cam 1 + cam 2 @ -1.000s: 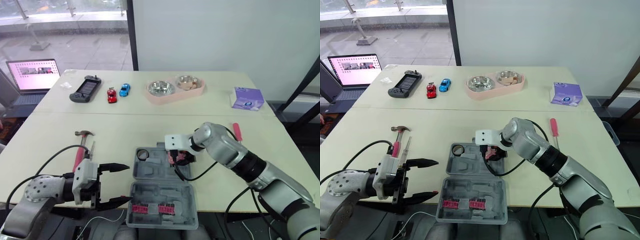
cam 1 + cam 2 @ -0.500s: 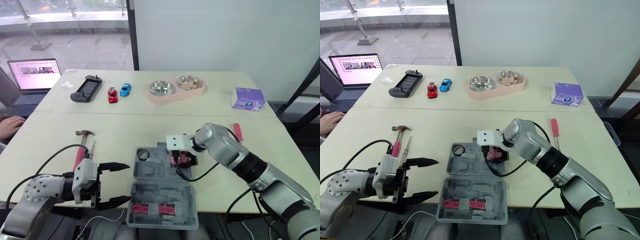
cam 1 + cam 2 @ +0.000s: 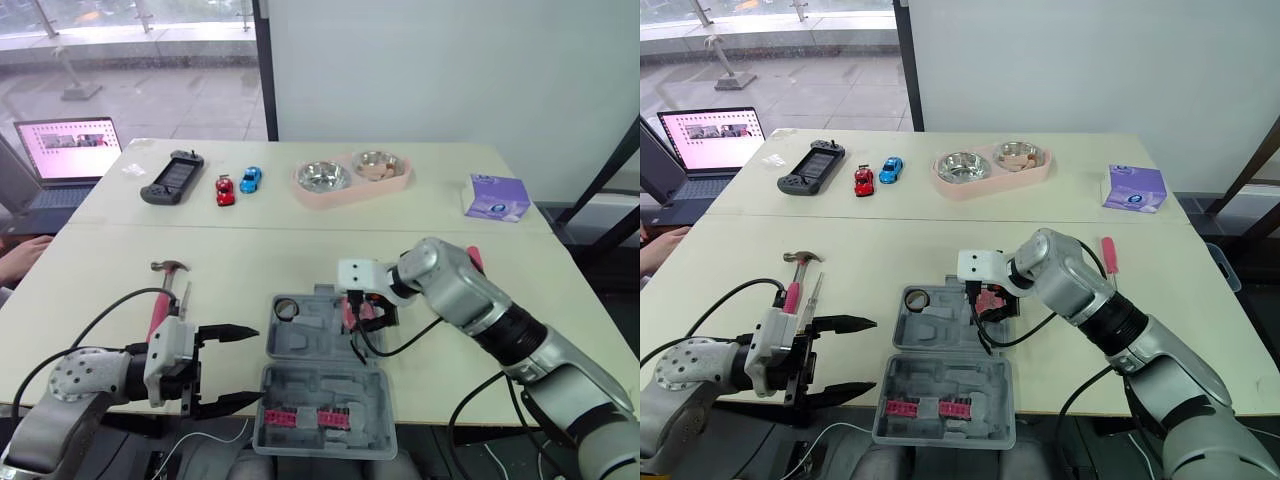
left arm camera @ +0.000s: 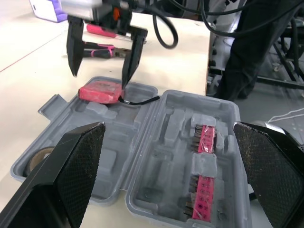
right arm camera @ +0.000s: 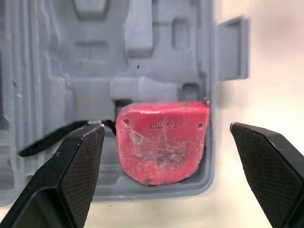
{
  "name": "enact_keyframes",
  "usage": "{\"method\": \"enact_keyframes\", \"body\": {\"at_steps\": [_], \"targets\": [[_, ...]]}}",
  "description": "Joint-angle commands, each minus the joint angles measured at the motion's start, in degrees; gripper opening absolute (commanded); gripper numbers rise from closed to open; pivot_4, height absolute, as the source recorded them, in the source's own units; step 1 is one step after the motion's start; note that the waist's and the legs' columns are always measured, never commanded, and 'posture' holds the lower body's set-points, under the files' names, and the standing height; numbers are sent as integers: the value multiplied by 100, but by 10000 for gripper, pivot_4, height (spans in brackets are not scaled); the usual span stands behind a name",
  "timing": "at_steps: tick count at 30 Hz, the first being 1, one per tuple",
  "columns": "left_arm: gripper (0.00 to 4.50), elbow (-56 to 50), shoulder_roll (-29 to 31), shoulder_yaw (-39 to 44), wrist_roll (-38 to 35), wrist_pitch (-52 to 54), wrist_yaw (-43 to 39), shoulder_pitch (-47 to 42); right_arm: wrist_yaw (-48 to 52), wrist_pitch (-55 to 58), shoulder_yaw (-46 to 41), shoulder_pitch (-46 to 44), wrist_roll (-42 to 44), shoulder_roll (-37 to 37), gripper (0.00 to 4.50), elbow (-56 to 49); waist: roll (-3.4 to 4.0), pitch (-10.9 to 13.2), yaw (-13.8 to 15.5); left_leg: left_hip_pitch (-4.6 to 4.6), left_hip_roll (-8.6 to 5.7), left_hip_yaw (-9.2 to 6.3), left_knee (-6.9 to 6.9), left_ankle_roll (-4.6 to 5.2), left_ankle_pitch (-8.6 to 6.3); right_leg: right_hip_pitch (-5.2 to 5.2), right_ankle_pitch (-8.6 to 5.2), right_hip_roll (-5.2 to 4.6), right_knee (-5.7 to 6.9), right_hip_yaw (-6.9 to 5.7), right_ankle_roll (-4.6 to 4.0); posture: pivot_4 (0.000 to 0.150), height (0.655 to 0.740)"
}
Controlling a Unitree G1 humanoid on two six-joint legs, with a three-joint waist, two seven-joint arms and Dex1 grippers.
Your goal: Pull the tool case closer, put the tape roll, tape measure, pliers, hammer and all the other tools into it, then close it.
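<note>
The grey tool case point(image 3: 320, 385) lies open near the table's front edge. A tape roll point(image 3: 285, 308) sits in its far left pocket and the red tape measure point(image 5: 161, 142) lies in its far right pocket, black strap trailing. My right gripper point(image 4: 98, 78) hovers open just above the tape measure, a finger on either side, holding nothing. Pink-handled pliers point(image 4: 102, 49) lie on the table beyond it. The hammer point(image 3: 165, 285) lies left of the case. A pink screwdriver point(image 3: 1107, 255) lies to the right. My left gripper point(image 3: 255, 366) stands open left of the case.
Red bit holders point(image 3: 310, 417) sit in the case's near half. A laptop is beyond the table's left edge. On the far table are a game controller point(image 3: 172, 177), two toy cars point(image 3: 236, 186), a pink double bowl point(image 3: 350, 176) and a purple box point(image 3: 495, 197). A person's hand point(image 3: 20, 255) rests at the left edge.
My right gripper has opened wider at the tape measure in the case and lifted slightly. The person's hand came in at the left edge, then stayed there.
</note>
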Motion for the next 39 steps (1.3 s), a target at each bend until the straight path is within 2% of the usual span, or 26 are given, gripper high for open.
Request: {"method": "enact_keyframes", "body": {"at_steps": [1, 10, 17, 20, 23, 24, 30, 35, 39], "targets": [[45000, -54, -15, 29, 10, -73, -14, -12, -24, 125, -244, -62, 128, -38, 44446, -245, 0, 0, 0, 0, 0, 0, 0, 0, 0, 0, 0, 0, 0, 0, 0, 1500, 7400], [45000, -66, -33, 0, 39, -72, -5, -28, -153, 149, -157, 152, 193, 24, 44446, -225, 0, 0, 0, 0, 0, 0, 0, 0, 0, 0, 0, 0, 0, 0, 0, 1500, 7400], [45000, -122, -41, 19, 38, -53, 25, 42, -282, 220, -492, 253, 563, 143, 44446, -267, 0, 0, 0, 0, 0, 0, 0, 0, 0, 0, 0, 0, 0, 0, 0, 1500, 7400], [45000, -154, -38, 33, 26, -44, 41, 79, -373, 336, -706, 289, 779, 212, 35958, -355, 0, 0, 1, 0, 0, 0, 0, 0, 0, 0, 0, 0, 0, 0, 0, 1500, 7400], [45000, -180, -25, 45, 16, -35, 43, 117, -523, 375, -1012, 400, 1067, 329, 21002, -422, 0, 0, 1, 0, 0, 0, 0, 0, 0, 0, 0, 0, 0, 0, 0, 1500, 7400], [45000, -184, -21, 48, 14, -35, 44, 125, -552, 350, -1063, 437, 1123, 331, 17885, -437, 0, 0, 2, 0, 0, 0, 0, 0, 0, 0, 0, 0, 0, 0, 0, 1500, 7400], [45000, -182, -10, 78, 8, -25, 76, 144, -899, -185, -1605, 1004, 1513, 431, 17885, -299, -2, -1, 9, -1, 0, 0, 0, 0, 0, 1, 0, 0, -3, 0, 0, 1500, 7400], [45000, -190, -33, 45, 16, -21, 122, 152, -1311, -607, -2250, 1572, 1974, 836, 17885, 171, -3, -2, 2, 0, 0, 0, 0, 0, 0, 2, 0, 0, -2, 0, 0, 1500, 7400], [45000, -191, -35, 46, 11, -24, 140, 162, -1250, -1194, -2613, 1971, 2292, 923, 17885, 408, -1, -1, 3, 0, 0, 0, 0, 0, 0, 3, 0, 1, -2, 0, 0, 1500, 7400]]}}
